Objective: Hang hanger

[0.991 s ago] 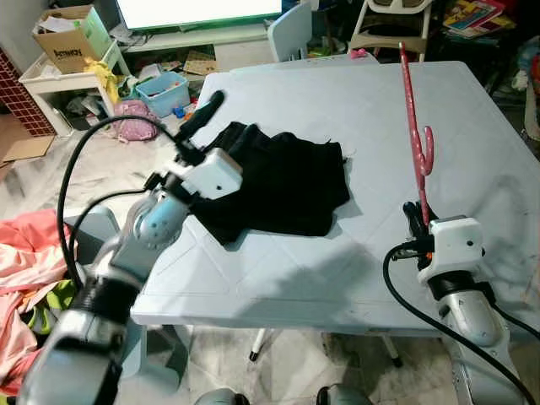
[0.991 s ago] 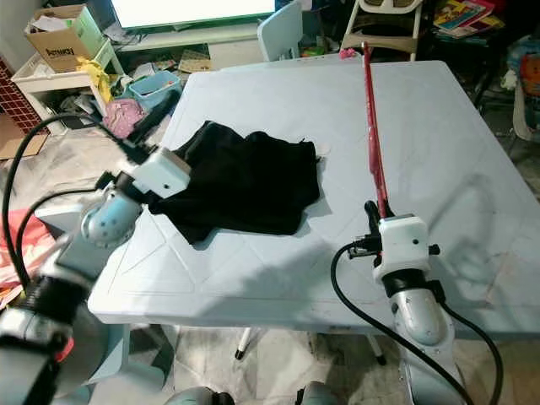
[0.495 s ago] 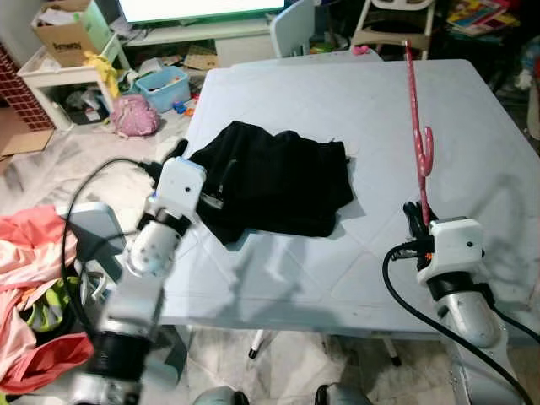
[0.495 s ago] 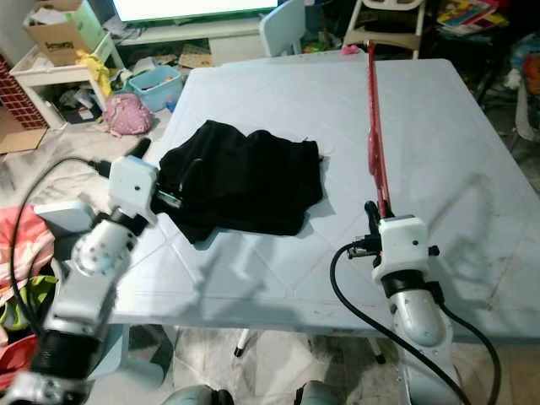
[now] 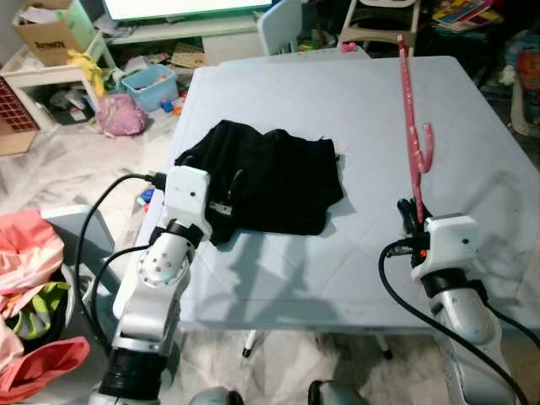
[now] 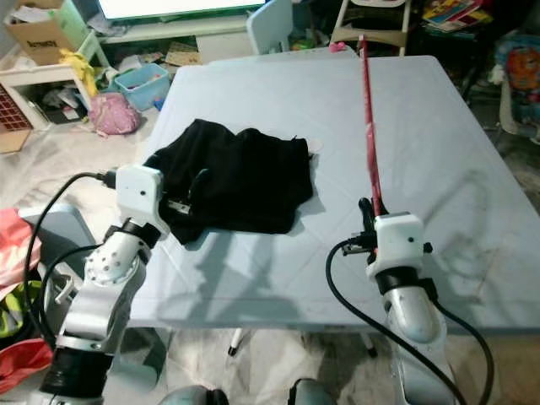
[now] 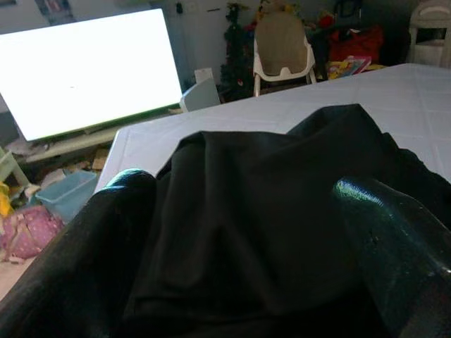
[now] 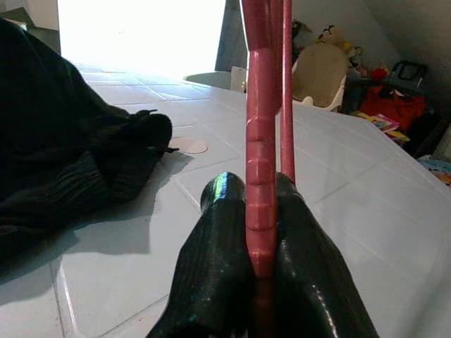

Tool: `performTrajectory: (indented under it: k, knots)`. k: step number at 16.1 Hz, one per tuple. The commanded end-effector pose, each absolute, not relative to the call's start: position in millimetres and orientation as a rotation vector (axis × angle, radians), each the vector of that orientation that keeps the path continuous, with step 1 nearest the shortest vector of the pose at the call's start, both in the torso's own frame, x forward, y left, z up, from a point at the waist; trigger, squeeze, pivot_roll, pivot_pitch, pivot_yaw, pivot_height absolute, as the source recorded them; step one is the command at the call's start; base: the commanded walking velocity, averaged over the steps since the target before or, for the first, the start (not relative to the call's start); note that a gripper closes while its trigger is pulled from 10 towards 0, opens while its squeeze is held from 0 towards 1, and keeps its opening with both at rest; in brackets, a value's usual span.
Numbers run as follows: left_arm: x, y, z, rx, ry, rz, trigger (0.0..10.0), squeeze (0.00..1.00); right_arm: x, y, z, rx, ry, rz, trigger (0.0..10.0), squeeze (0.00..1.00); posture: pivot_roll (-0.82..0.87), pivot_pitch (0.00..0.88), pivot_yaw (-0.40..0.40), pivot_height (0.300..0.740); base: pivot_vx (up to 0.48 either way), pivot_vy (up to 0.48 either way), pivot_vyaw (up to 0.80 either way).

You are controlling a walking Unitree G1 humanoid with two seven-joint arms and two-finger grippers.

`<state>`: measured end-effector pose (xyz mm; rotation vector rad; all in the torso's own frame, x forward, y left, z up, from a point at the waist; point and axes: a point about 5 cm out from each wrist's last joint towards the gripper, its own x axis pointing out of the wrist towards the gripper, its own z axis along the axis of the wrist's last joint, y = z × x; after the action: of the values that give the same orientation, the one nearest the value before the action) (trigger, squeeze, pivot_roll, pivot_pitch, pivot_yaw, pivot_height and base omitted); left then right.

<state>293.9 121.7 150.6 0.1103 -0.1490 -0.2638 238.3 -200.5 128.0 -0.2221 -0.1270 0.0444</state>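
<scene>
Raised off the floor at the far left lies a heap of pink cloth (image 5: 25, 245), and beyond it, at the far side of the room, stand a cardboard box (image 5: 46, 21), a pink bag (image 5: 116, 114) and a blue bin (image 5: 152, 83), with a bright screen (image 7: 91, 67) behind them. The left gripper (image 7: 246, 232) sits at the near left edge of the pale blue surface (image 5: 321, 93), its jaws apart and reaching onto the near left part of the black garment (image 5: 270, 173); in the left wrist view one finger shows on each side with dark folded cloth between them, though whether the fingers (image 7: 394, 246) press on the cloth cannot be told. The garment lies crumpled on the left half of the surface, well apart from the right arm. A white chair (image 5: 283, 21) stands at the far edge, and a high chair (image 7: 282, 42) farther back. To the right, the pink hanger (image 5: 411, 110) stands nearly upright, its long side running from the near right part of the surface toward the far edge, with its hook branching off partway up. The right gripper (image 8: 257, 211) is at the near right, jaws clamped together on the hanger's lower end, the pink bar pinched between the two black fingers (image 8: 218, 232) just above the surface.
</scene>
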Motion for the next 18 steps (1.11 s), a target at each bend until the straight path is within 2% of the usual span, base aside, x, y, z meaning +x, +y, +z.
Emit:
performTrajectory:
  k: [1, 11, 15, 18]
  knots:
    - [293.6, 124.9, 154.3, 0.123, -0.149, -0.259, 10.0, 0.00, 232.4, -200.4, 106.5, -0.191, -0.017, 0.046, 10.0, 0.00, -0.05, 0.048, 0.084, 0.740, -0.334, 0.000, 0.00]
    - [293.9, 122.2, 155.5, 0.115, -0.135, -0.263, 10.0, 0.00, 234.0, -200.4, 105.2, -0.189, -0.011, 0.050, 10.0, 0.00, -0.05, 0.039, 0.083, 0.740, -0.343, 0.000, 0.00]
    - [294.2, 120.2, 156.7, 0.115, -0.134, -0.264, 10.0, 0.00, 234.6, -201.3, 105.1, -0.195, -0.011, 0.043, 10.0, 0.00, -0.05, 0.038, 0.084, 0.740, 0.000, 0.000, 0.00]
    - [295.6, 120.5, 156.3, 0.102, -0.124, -0.265, 10.0, 0.00, 234.8, -200.8, 104.3, -0.187, -0.009, 0.044, 10.0, 0.00, -0.05, 0.038, 0.084, 0.740, 0.000, 0.467, 0.00]
